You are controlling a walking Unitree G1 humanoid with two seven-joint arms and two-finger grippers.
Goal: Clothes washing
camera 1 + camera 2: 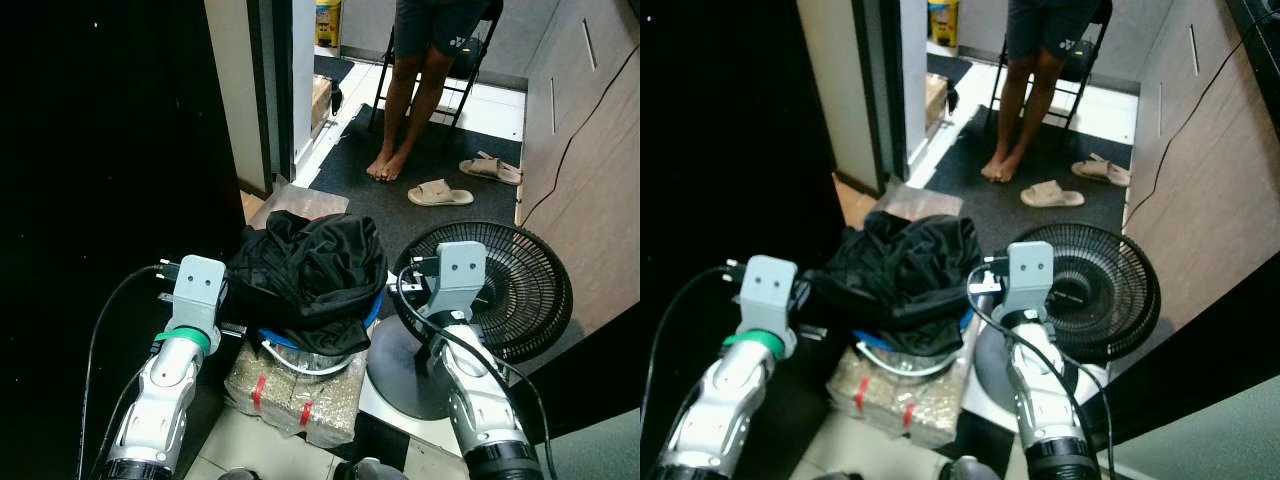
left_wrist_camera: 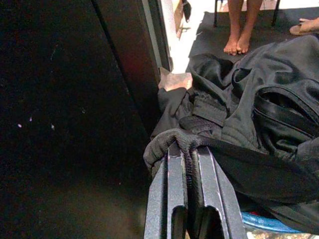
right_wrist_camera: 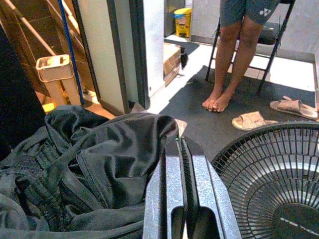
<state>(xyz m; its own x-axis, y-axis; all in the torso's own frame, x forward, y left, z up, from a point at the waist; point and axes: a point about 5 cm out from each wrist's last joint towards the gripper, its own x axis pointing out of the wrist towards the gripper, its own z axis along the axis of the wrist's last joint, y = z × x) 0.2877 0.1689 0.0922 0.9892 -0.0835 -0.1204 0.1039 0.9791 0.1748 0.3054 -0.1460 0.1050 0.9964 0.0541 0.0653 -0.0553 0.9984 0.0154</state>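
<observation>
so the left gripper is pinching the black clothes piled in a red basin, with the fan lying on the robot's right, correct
Not quite: the basin is blue, not red; its rim shows under the pile in the left eye view. The rest holds: the left gripper is shut on a fold of the black clothes, and the fan lies on the robot's right.

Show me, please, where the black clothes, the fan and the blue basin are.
black clothes (image 1: 310,270), left eye view, middle of the heap
fan (image 1: 525,290), left eye view, right half of its grille
blue basin (image 1: 374,308), left eye view, rim beside the heap
</observation>
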